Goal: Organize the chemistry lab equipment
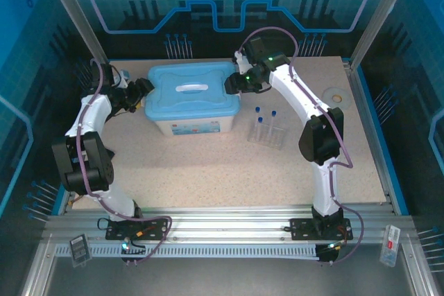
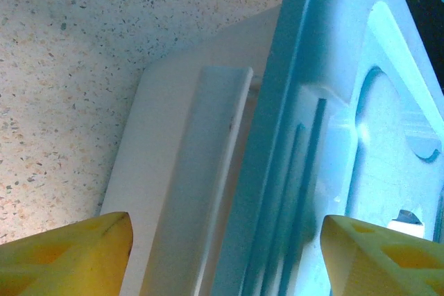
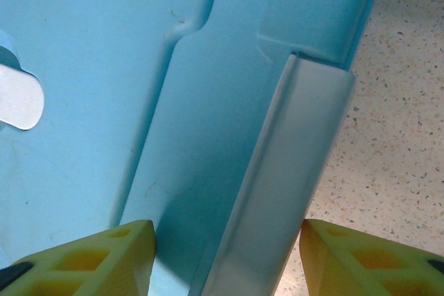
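Note:
A clear tube rack (image 1: 269, 135) holding three blue-capped tubes (image 1: 261, 123) stands on the table, to the right of a white storage bin (image 1: 187, 127) with a light blue lid (image 1: 166, 88). My left gripper (image 1: 143, 91) (image 2: 225, 254) is open at the bin's left end, its jaws on either side of the white side latch (image 2: 208, 171). At the bin's right end, my right gripper (image 1: 234, 84) (image 3: 225, 258) is open, with the grey-white latch (image 3: 291, 171) between its jaws. Beakers, flask and tweezers are out of view.
A small round disc (image 1: 335, 95) lies on the speckled table (image 1: 208, 178) at the back right. Posts and blue walls enclose the table on the left, right and back. An aluminium rail (image 1: 222, 216) runs along the near edge.

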Tool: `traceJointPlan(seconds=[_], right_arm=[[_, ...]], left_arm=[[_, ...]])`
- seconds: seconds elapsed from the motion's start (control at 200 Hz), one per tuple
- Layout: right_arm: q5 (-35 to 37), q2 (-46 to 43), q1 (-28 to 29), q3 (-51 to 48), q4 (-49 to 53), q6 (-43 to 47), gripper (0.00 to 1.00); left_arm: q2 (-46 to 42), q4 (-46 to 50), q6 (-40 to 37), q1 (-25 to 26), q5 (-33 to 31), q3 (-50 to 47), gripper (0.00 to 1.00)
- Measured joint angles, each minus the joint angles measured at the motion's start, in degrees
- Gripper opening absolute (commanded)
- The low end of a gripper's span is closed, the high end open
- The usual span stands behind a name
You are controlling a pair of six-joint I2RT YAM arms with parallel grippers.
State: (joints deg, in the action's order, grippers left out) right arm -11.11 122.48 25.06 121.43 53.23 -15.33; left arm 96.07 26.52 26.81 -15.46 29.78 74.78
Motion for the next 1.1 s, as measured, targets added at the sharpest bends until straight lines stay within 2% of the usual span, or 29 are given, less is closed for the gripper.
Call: traceJointPlan(seconds=[0.711,1.101], right_arm=[[0.1,0.0,0.0,0.0,0.0,0.0,0.58],[1.3,-0.1,0.0,0.0,0.3,0.2,0.58]], left_arm=[[-2.2,6.3,-6.3,5.8,-10.8,3.9,0.68],[-1.8,13.6,-10.8,11.3,-20.9,9.7,0.67]])
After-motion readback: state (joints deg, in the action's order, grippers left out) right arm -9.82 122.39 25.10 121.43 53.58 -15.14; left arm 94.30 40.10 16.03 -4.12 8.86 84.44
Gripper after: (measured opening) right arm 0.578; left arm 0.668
